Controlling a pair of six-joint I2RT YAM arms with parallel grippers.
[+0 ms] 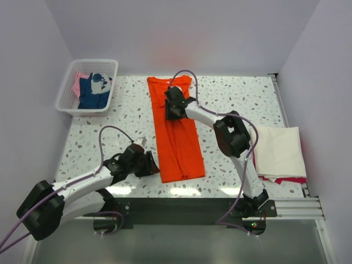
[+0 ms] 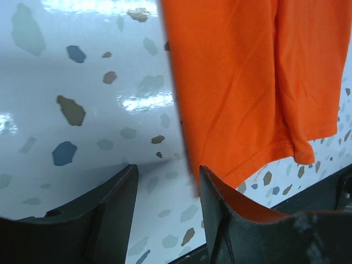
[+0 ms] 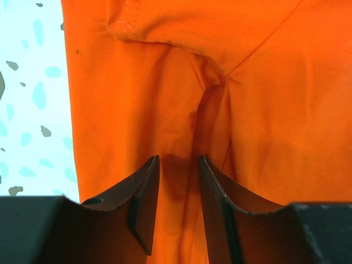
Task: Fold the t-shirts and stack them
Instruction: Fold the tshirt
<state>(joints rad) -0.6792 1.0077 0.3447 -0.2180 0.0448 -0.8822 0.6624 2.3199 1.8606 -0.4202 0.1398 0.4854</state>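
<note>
Right, nearest the rail, the left gripper (image 1: 146, 163) sits low by the tabletop's (image 1: 236, 99) near edge, just off the near-left corner of the orange t-shirt (image 1: 177, 137). Its jaws are spread, with only speckled surface between them, so it's gripping nothing. My guess is it's lined up on that hem corner for a pick, ready to bring the bottom up over the top.

The shirt itself lies along the middle of the tabletop as a long narrow strip, sides already turned in, collar end toward the far edge. Up on its far half sits the right gripper (image 1: 175, 104), planted on the cloth, which looks like pinning it so the strip won't slide.

Over by the right edge, a folded cream-white t-shirt (image 1: 280, 151) rests on a red one (image 1: 291, 180), and that's the stack this one should join. At the far-left corner, the white mesh basket (image 1: 69, 93) holds a navy shirt (image 1: 91, 96) and a pink one (image 1: 78, 83).

From overhead you get the whole layout, but not the jaws. The left wrist camera shows that bare gap and the hem beside one finger. The right wrist camera shows its jaws partway apart over a pucker of orange cloth, near a stitched seam. Whether they're pinching or only pressing, I can't tell.
</note>
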